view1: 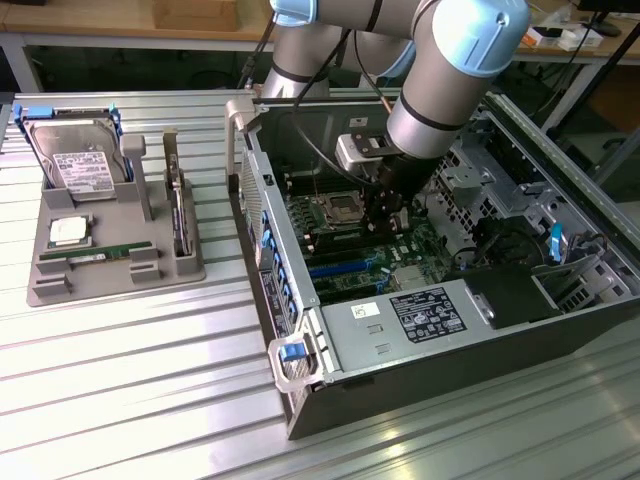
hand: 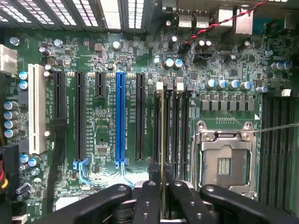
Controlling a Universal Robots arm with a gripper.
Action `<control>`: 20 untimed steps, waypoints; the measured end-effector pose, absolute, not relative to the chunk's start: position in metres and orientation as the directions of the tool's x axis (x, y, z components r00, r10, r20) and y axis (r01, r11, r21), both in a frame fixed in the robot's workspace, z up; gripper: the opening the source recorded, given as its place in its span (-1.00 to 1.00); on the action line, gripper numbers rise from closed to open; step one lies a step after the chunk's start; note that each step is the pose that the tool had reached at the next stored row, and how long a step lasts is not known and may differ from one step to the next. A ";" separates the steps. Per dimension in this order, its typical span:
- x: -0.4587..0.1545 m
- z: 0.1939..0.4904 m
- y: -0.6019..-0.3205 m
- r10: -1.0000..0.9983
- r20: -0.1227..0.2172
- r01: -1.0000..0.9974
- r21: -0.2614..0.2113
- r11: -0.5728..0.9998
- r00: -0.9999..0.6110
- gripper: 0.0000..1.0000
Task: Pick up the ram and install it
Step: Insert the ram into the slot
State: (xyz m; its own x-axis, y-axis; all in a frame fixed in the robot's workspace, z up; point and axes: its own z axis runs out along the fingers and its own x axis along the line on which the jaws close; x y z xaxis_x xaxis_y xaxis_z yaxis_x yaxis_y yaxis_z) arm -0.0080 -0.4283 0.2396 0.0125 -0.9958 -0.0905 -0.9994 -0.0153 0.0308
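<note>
The gripper (hand: 162, 186) is clamped on the ram (hand: 162, 135), held edge-on between its fingers and reaching out past their tips. Directly below it run the motherboard's memory slots (hand: 174, 126), beside the processor socket (hand: 224, 161).

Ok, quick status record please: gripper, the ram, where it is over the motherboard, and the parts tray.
gripper: black-fingered gripper, shut on the ram
ram: thin circuit-board stick, edge-on between the fingers
position: lined up along the black memory slots; seating cannot be told
beside: empty silver processor socket
tray: grey moulded tray holds silver hard drive, square silver chip, green stick
</note>
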 end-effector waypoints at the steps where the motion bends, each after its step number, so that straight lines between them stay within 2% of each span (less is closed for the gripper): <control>1: -0.008 0.240 -0.428 -0.996 -0.090 -0.999 0.031 -0.015 0.012 -0.73; 20: -0.005 0.240 -0.429 -0.995 -0.097 -0.999 0.033 0.000 -0.004 -0.73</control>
State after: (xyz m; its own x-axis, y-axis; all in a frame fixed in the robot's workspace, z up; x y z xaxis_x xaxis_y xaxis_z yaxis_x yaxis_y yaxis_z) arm -0.0049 -0.4292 0.2399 -0.0036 -0.9953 -0.0969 -0.9995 0.0004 0.0328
